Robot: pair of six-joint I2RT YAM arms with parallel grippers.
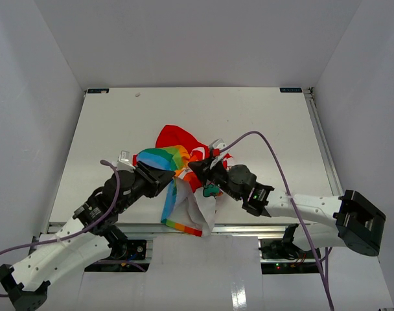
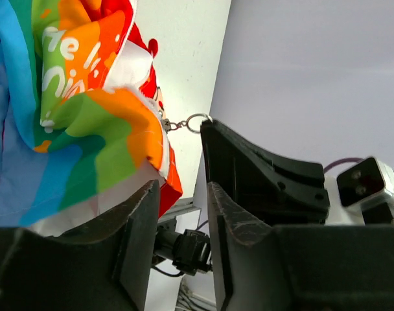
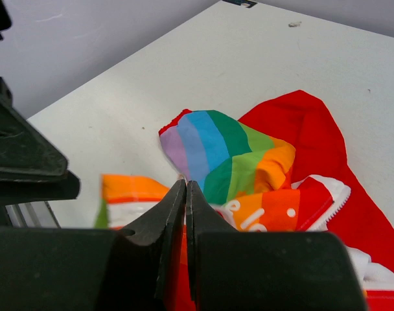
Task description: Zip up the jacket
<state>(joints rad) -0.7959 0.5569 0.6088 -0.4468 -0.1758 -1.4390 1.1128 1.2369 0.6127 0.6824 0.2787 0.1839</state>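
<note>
Left gripper (image 2: 183, 194) stands partly open with nothing between its fingers. The jacket (image 2: 87, 129) lies bunched over the outside of one finger and spills past that fingertip, rainbow panel up and white lettering showing. Right gripper (image 3: 186, 184) has its fingers pressed together, with only a hairline slit between them. Its tip is a little off the jacket's red-trimmed edge just across from the left gripper's fingertips. In the left wrist view the zip pull (image 2: 179, 124), a short chain ending in a ring, hangs from that edge and touches the tip of the right gripper. Whether the ring is pinched cannot be told.

Beyond the right gripper's fingertips the jacket rises in a striped fold, and the red lining spreads flat behind it. From above, both grippers meet at the middle of the crumpled jacket, which lies on the white table (image 1: 262, 116) and reaches its near edge. A purple cable (image 1: 275, 155) arches over the right arm.
</note>
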